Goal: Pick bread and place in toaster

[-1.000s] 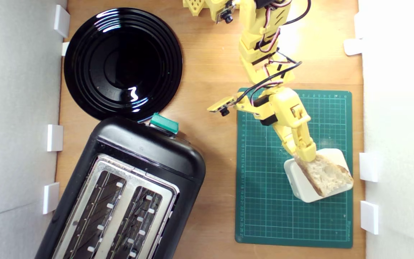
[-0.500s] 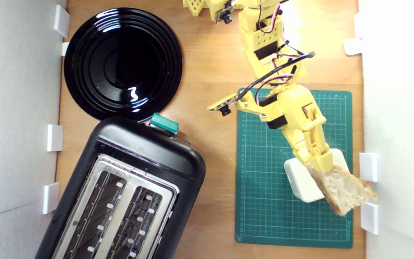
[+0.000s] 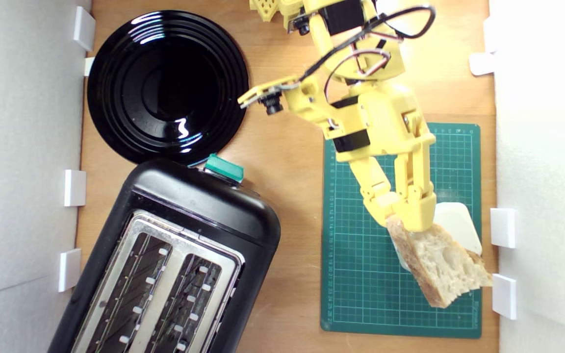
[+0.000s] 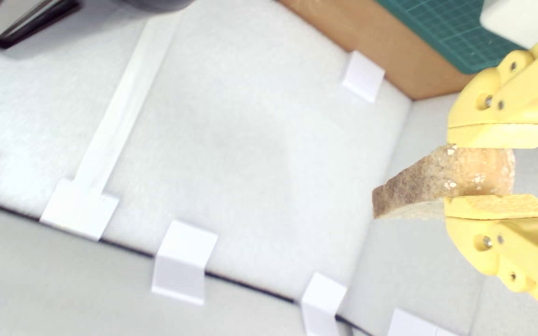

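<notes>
The yellow end effector (image 3: 406, 219) was clamped on the bread (image 3: 439, 267), its two jaws pressing the slice at one crusty end, as the wrist view confirmed with the bread (image 4: 442, 182) squeezed between the upper and lower fingers (image 4: 498, 135). In the exterior view the slice hung clear of the white block (image 3: 454, 225), which lay just beside it at about 1 o'clock, partly hidden under the end effector. The bread hovered over the 4 o'clock corner of the green cutting mat (image 3: 361, 274), its far tip reaching the mat's edge near a white bracket (image 3: 504, 295). The toaster (image 3: 165, 264) stood well apart at 9 o'clock from the bread, both slots empty, its teal lever (image 3: 223, 169) pointing toward the glossy black plate (image 3: 167, 86). All rested on the wooden worktop (image 3: 287, 122).
</notes>
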{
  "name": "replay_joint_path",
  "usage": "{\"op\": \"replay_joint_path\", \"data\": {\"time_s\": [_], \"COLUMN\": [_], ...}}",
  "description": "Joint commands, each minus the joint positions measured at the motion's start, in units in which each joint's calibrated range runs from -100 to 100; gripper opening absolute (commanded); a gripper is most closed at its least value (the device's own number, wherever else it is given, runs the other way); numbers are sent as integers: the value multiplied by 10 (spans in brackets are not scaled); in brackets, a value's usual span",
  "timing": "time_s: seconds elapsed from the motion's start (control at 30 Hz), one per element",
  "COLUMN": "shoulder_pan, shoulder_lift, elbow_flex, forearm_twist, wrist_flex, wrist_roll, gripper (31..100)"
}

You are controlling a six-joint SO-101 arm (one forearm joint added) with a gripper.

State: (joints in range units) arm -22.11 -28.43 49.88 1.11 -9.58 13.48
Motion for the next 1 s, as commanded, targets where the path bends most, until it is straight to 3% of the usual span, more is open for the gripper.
{"op": "replay_joint_path", "data": {"time_s": [0.0,0.2,0.33,0.57,0.77,0.97], "shoulder_pan": [21,49,76,115,129,169], "shoulder_lift": [-137,-198,-198,-192,-148,-87], "elbow_flex": [-22,-48,-133,-252,-385,-518], "forearm_twist": [4,4,4,4,4,-4], "wrist_flex": [80,195,307,400,498,546], "wrist_roll": [27,68,101,151,195,233], "gripper": [527,524,524,524,524,524]}}
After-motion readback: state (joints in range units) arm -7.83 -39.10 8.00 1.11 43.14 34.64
